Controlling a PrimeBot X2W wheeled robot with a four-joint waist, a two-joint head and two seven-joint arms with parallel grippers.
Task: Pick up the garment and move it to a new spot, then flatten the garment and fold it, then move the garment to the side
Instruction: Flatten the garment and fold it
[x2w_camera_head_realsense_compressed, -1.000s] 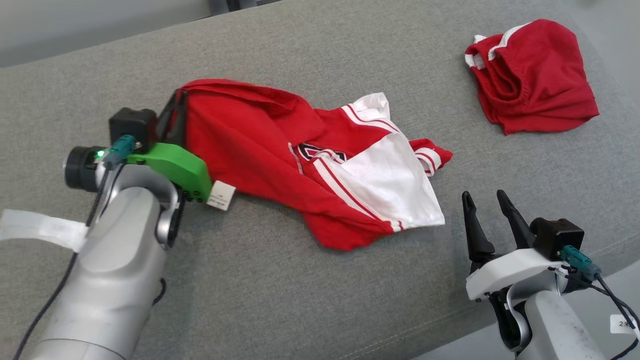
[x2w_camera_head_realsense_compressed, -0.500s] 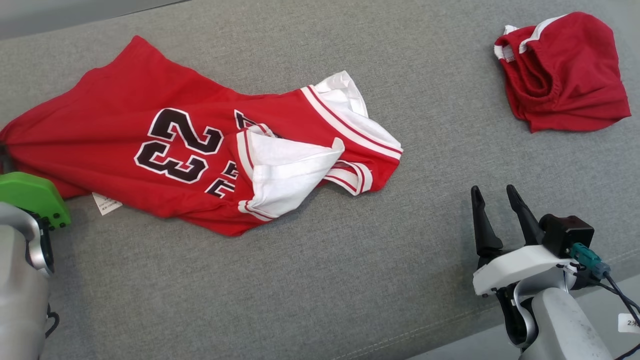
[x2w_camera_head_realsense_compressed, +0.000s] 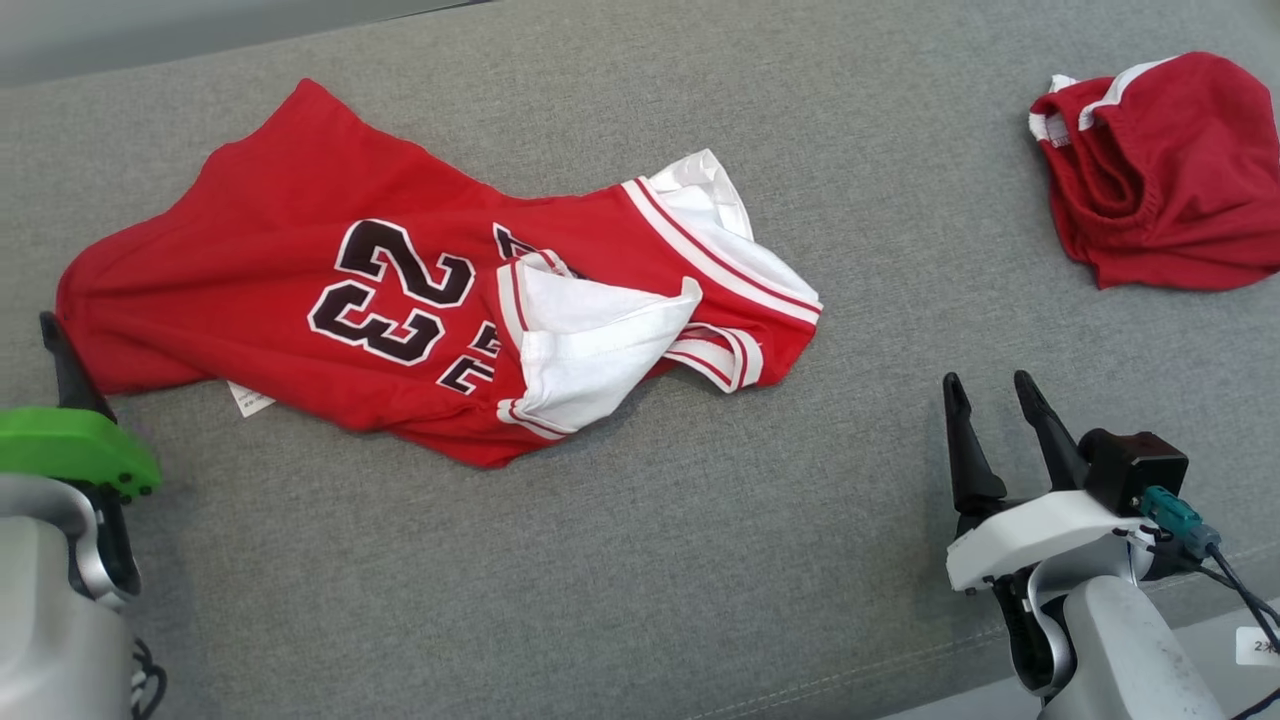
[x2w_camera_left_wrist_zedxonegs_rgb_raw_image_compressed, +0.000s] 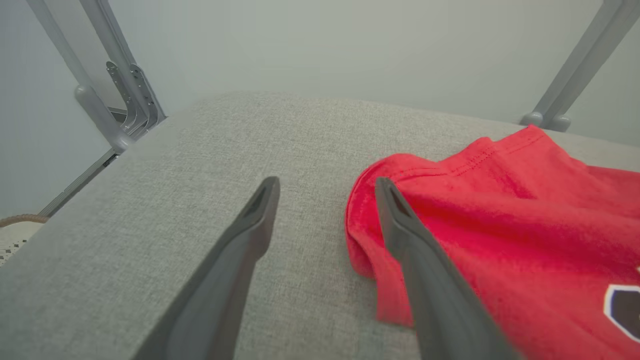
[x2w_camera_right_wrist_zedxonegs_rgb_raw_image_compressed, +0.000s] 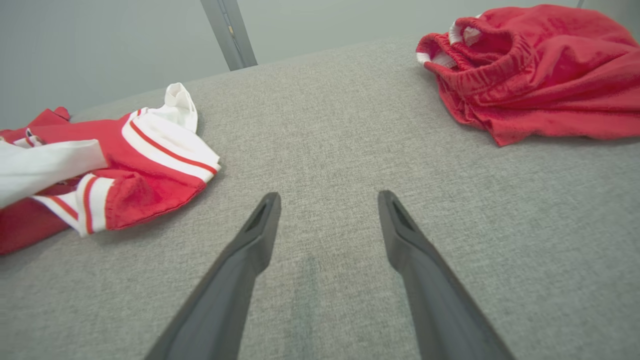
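Observation:
The garment (x2w_camera_head_realsense_compressed: 300, 260) is a red jersey with a black "23" and white trim, lying spread on the grey cushion. Its right part is still rumpled, with a white panel folded over. My left gripper (x2w_camera_left_wrist_zedxonegs_rgb_raw_image_compressed: 325, 186) is open at the jersey's left hem (x2w_camera_left_wrist_zedxonegs_rgb_raw_image_compressed: 370, 235); the red cloth lies against the outer side of its right finger and nothing sits between the fingers. One left finger (x2w_camera_head_realsense_compressed: 66, 368) shows in the head view beside that hem. My right gripper (x2w_camera_head_realsense_compressed: 986, 384) stands open over bare cushion, well to the right of the jersey (x2w_camera_right_wrist_zedxonegs_rgb_raw_image_compressed: 100, 170).
Crumpled red shorts (x2w_camera_head_realsense_compressed: 1170, 170) with white trim lie at the far right, also ahead and right of my right gripper (x2w_camera_right_wrist_zedxonegs_rgb_raw_image_compressed: 327, 197). The grey cushion (x2w_camera_head_realsense_compressed: 640, 560) ends near the bottom right. Metal frame legs (x2w_camera_left_wrist_zedxonegs_rgb_raw_image_compressed: 100, 95) stand beyond its far edge.
The left gripper dragged the jersey's hem leftward so the number side spread out, then opened and let go. The camera has shifted. The right gripper kept still.

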